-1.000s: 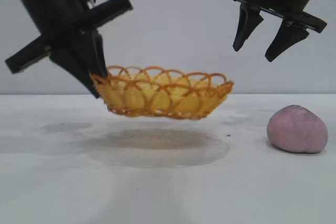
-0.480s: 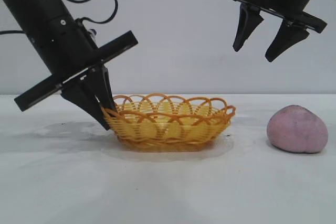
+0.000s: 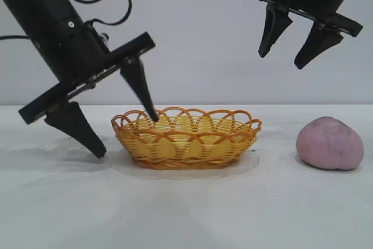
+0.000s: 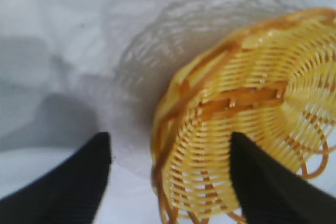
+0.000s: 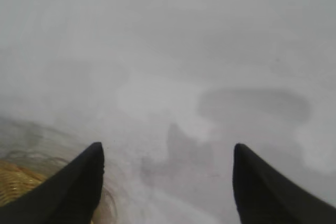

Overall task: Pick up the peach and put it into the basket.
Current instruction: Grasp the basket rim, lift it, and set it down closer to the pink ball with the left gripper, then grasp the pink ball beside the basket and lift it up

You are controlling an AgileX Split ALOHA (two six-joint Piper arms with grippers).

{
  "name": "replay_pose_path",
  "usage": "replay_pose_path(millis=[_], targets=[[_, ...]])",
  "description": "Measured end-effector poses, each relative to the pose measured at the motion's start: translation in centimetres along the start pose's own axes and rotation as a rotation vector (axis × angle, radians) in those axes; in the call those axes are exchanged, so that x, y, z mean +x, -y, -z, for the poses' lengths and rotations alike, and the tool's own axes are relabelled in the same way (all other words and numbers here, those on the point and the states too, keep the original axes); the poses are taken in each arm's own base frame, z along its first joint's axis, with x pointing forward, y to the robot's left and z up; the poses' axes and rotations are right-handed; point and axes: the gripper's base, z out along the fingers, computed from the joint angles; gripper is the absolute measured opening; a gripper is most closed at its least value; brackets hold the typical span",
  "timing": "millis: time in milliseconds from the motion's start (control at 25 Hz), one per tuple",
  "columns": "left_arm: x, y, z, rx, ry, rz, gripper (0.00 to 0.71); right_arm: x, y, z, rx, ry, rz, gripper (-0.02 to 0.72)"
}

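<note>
The yellow woven basket [image 3: 186, 139] with its orange looped rim rests on the white table, mid-scene. My left gripper [image 3: 127, 135] is open and straddles the basket's left rim: one finger is outside on the table, the other over the basket's inside. In the left wrist view the basket [image 4: 247, 119] lies between the two dark fingers of the left gripper [image 4: 170, 150], touched by neither. The pinkish peach [image 3: 330, 143] sits on the table to the right. My right gripper [image 3: 282, 56] hangs open high above, between basket and peach. The right wrist view shows that gripper [image 5: 168, 156] empty.
The white tabletop [image 3: 186, 208] stretches bare in front of the basket and peach. A plain pale wall stands behind. A sliver of the basket's rim [image 5: 16, 182] shows at the edge of the right wrist view.
The left gripper carried the basket down onto the table, then opened and let go of its rim. The right arm and the peach have not moved.
</note>
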Motion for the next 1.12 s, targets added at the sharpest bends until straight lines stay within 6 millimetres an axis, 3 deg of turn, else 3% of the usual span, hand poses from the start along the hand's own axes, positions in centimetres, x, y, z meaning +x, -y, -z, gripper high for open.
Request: replay_pose_path(millis=[400,720,920,1120], targets=[[-0.5,-2.7,3.5,-0.438,-0.077,-0.268,0.529,0.0,0.0,0.0,-0.001,-0.002,0.000,0.449],[-1.5,-8.6,6.7,-0.532,-0.065,-0.114,0.529,0.0,0.0,0.0,0.000,-0.002,0.001,0.449],[-0.9,-12.5,8.8,-0.563,-0.100,0.012,0.529,0.1,0.0,0.0,-0.002,-0.007,0.003,0.449],[-0.3,-14.3,11.3,-0.581,-0.091,0.091,0.529,0.1,0.0,0.0,-0.003,-0.011,0.003,0.449]])
